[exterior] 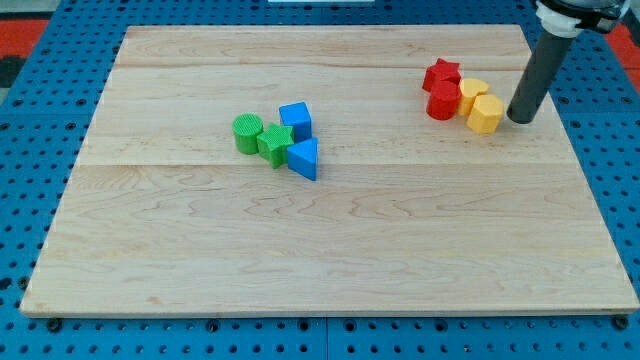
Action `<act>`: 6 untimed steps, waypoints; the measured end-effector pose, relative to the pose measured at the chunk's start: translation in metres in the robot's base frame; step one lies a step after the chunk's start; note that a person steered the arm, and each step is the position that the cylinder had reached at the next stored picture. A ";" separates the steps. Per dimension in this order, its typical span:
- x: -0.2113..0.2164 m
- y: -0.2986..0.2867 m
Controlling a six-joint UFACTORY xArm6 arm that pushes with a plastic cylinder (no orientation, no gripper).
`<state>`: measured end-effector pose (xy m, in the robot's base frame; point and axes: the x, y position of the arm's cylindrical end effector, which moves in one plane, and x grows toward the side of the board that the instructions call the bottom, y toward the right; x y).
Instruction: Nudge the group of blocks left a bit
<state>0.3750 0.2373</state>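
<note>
fingerless smooth dark rod, my tip (pixel 520 119) just right of yellow hexagonal block (pixel 486 114), pale wooden board (pixel 330 250)

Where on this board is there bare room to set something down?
Bare: the whole bottom half, the left side, and the top middle between the green cylinder cluster and the red star cluster. Crowded: top right, where my tip sits beside the yellow block.

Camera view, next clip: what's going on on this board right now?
A single arm with a dark rod works a wooden board. My tip sits just to the view's right of a cluster near the view's top right: a red star block, a red cylinder block and two yellow blocks. The tip is by the nearer yellow one, placed to push leftward. A second cluster, green cylinder, green star, blue cube, blue triangle, lies mid-board.
</note>
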 end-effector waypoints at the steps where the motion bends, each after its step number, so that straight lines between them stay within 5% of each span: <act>1: -0.001 -0.005; 6: -0.048 -0.050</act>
